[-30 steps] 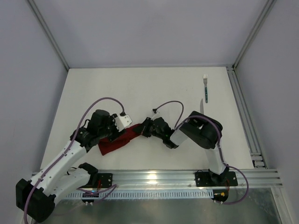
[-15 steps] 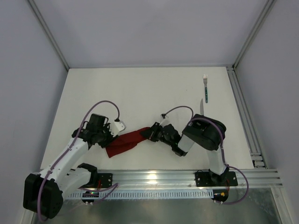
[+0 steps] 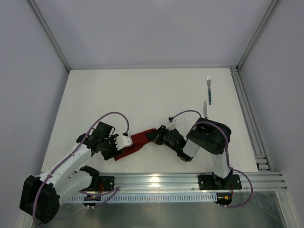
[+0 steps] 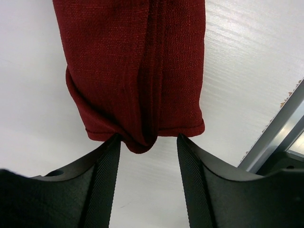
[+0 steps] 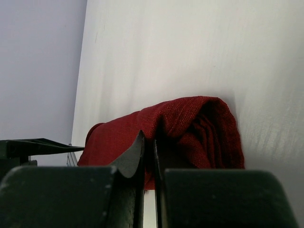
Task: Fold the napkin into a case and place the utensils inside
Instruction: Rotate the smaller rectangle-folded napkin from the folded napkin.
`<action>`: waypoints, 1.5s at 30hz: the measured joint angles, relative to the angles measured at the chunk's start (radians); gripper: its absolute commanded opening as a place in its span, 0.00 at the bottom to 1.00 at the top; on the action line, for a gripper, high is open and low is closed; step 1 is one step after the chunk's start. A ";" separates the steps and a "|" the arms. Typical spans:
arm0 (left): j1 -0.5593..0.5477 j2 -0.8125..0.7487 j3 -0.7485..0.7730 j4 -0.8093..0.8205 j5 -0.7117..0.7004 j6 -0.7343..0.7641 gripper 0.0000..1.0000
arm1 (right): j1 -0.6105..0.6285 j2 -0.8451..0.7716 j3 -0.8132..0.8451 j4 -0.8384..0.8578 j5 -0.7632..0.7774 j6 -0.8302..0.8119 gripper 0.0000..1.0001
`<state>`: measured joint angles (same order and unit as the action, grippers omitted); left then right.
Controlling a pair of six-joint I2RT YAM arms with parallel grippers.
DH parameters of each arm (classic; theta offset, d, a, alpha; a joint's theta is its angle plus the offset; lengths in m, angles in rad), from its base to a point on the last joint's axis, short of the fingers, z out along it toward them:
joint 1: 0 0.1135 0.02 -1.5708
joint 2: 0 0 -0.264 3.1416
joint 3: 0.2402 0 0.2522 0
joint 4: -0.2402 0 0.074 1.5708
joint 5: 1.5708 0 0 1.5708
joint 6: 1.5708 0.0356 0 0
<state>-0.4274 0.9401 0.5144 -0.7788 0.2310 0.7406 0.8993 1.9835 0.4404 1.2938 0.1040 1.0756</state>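
The dark red napkin (image 3: 137, 141) lies on the table as a narrow bunched strip between the two arms. It fills the top of the left wrist view (image 4: 133, 71). My left gripper (image 3: 115, 151) is at its near-left end, jaws open (image 4: 148, 145), with the cloth's end bulging just between the fingertips. My right gripper (image 3: 153, 136) is at the strip's right end, shut (image 5: 148, 147) on a fold of the napkin (image 5: 199, 123). The fork (image 3: 209, 89) with its teal handle lies at the far right. The knife (image 3: 205, 107) lies just below it, partly hidden by my right arm.
Aluminium rails run along the right edge (image 3: 249, 118) and the near edge (image 3: 161, 180) of the table. Grey walls enclose the back and sides. The right arm's elbow (image 3: 209, 135) stands close to the knife.
The napkin has been drawn to the right into a narrower, straighter strip. My left gripper has moved nearer and to the strip's near-left end. My right gripper has shifted slightly right, holding the cloth.
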 measured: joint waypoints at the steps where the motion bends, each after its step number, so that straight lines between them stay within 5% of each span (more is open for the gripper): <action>1: -0.003 -0.004 0.002 0.000 0.000 -0.002 0.55 | 0.000 -0.003 -0.003 -0.002 0.008 0.000 0.04; 7: -0.012 -0.017 0.079 0.000 0.023 -0.025 0.70 | 0.001 -0.037 -0.034 -0.025 0.067 0.031 0.04; 10: -0.040 -0.019 0.079 0.027 0.021 -0.030 0.86 | 0.001 -0.046 -0.040 -0.039 0.099 0.055 0.04; 11: -0.055 -0.019 0.076 0.040 0.020 -0.029 0.99 | 0.001 -0.048 -0.040 -0.045 0.108 0.061 0.04; 17: -0.171 0.043 0.035 0.182 -0.045 -0.031 0.99 | 0.003 -0.058 -0.011 -0.098 0.146 0.071 0.04; 21: -0.210 0.123 -0.021 0.288 -0.108 -0.023 0.88 | 0.003 -0.059 -0.010 -0.100 0.148 0.057 0.11; 32: -0.215 0.105 -0.096 0.414 -0.168 0.003 0.25 | 0.002 -0.182 0.001 -0.266 0.080 -0.073 0.43; 39: -0.215 0.060 -0.119 0.442 -0.194 0.013 0.12 | -0.012 -0.368 0.035 -0.535 -0.028 -0.233 0.48; 45: -0.215 0.051 -0.126 0.454 -0.202 0.032 0.12 | -0.026 -0.519 0.103 -0.804 -0.090 -0.366 0.52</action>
<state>-0.6426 0.9909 0.3882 -0.3244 0.0292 0.7727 0.8734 1.4647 0.5438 0.4896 0.0143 0.7094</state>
